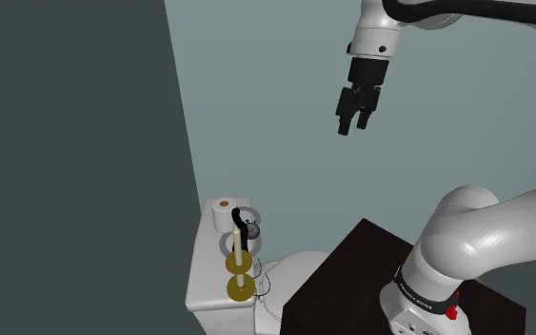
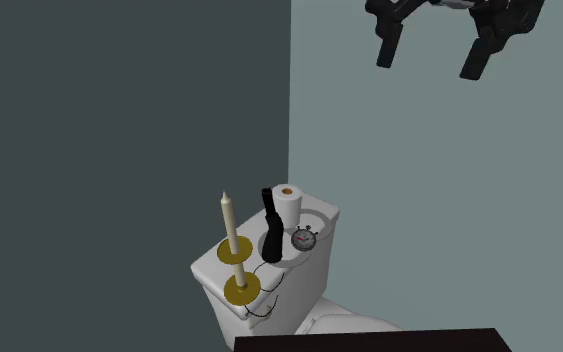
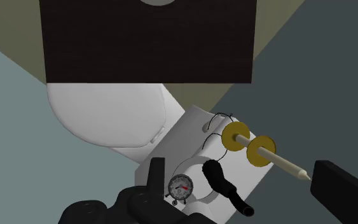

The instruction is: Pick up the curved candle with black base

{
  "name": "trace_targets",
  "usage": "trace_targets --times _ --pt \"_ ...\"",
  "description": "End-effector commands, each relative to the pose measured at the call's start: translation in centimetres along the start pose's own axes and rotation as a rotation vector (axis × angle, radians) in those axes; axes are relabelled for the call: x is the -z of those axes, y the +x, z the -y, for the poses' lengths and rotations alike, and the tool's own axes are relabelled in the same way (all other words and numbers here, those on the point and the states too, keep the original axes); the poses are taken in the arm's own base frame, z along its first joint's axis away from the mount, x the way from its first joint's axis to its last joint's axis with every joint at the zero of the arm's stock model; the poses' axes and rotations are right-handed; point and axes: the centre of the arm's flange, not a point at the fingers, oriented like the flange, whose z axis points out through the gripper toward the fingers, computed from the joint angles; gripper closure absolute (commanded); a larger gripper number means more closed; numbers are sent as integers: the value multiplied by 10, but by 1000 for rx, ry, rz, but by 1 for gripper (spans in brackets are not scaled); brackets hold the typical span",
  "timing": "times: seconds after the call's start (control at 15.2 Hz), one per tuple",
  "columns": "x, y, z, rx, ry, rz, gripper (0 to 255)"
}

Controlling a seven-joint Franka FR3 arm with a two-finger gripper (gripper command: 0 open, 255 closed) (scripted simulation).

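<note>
A black curved candle [image 1: 241, 225] [image 2: 269, 236] [image 3: 226, 185] stands upright on the white toilet tank lid [image 1: 199, 276] [image 2: 207, 272] [image 3: 191, 125], between a toilet paper roll and a cream taper. My black gripper [image 1: 356, 122] [image 2: 427, 62] [image 3: 237, 167] hangs open high above the tank, well clear of the candle. Nothing is between its fingers. In the wrist view the candle lies far below, between the two fingers.
On the same lid are a toilet paper roll [image 1: 224, 214] [image 2: 288, 203], a small stopwatch [image 2: 305, 238] [image 3: 181, 187] and a straight cream candle [image 1: 239, 259] [image 2: 229, 225] [image 3: 280, 163] with gold discs. Walls meet behind the tank. The dark stand [image 1: 342, 276] is beside the toilet.
</note>
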Motion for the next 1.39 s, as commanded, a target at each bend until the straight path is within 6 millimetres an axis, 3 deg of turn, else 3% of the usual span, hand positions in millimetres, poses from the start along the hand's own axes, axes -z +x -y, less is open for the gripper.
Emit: trace_targets --times 0.0,1.32 --pt "0 0 0 0 0 0 0" --pt "-229 81 107 233 -235 -267 0"
